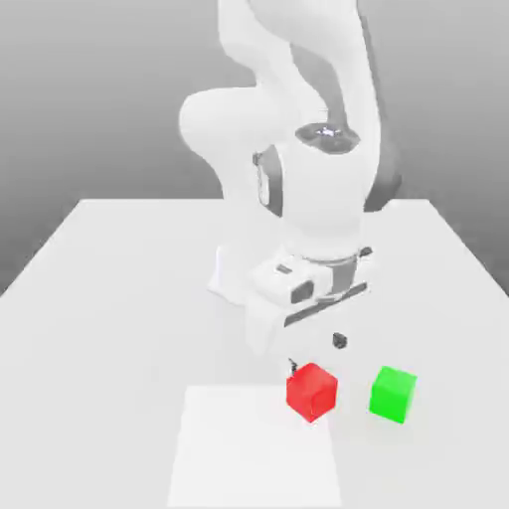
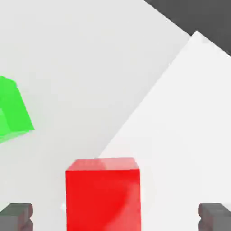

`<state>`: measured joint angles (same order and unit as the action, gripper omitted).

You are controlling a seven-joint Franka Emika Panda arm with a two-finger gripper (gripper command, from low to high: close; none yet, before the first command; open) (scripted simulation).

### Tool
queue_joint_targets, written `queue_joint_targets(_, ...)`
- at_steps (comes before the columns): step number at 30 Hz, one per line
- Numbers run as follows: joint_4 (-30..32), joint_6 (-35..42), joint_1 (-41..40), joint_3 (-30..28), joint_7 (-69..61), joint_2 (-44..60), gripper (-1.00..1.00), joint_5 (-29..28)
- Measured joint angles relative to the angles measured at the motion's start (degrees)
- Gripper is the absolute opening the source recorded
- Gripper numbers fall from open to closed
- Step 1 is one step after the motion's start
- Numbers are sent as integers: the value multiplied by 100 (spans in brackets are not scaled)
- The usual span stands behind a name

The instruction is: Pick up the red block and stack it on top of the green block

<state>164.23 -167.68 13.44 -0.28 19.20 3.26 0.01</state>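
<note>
The red block (image 1: 312, 391) rests on the table near its front edge, at the corner of a paler square patch. The green block (image 1: 393, 394) stands a short gap away toward the exterior view's right. My gripper (image 1: 316, 355) hangs just above the red block, open, with nothing held. In the hand view the red block (image 2: 103, 194) lies between the two dark fingertips (image 2: 17, 215), with clear gaps on both sides of it. My gripper (image 2: 116, 216) is centred over it, and the green block (image 2: 13, 110) sits off to one side.
The white table (image 1: 119, 298) stretches wide on the exterior view's left. A paler square patch (image 1: 254, 447) lies on it at the front. The arm's white body (image 1: 298, 199) rises behind the blocks. Dark floor (image 2: 198, 18) shows past the table's edge.
</note>
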Motion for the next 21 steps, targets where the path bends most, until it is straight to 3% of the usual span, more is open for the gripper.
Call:
queue_joint_targets(3, -76, -540, 1, 3, -27, 633, 0, 27)
queue_joint_targets(4, -96, -666, -4, 9, -30, 780, -100, 31)
queue_joint_targets(11, -97, -666, -15, 16, -13, 787, -100, 11)
queue_joint_targets(18, 89, 460, -55, 53, -3, -525, -100, -5)
queue_joint_targets(21, -109, 944, 408, 311, -278, -813, -100, 73)
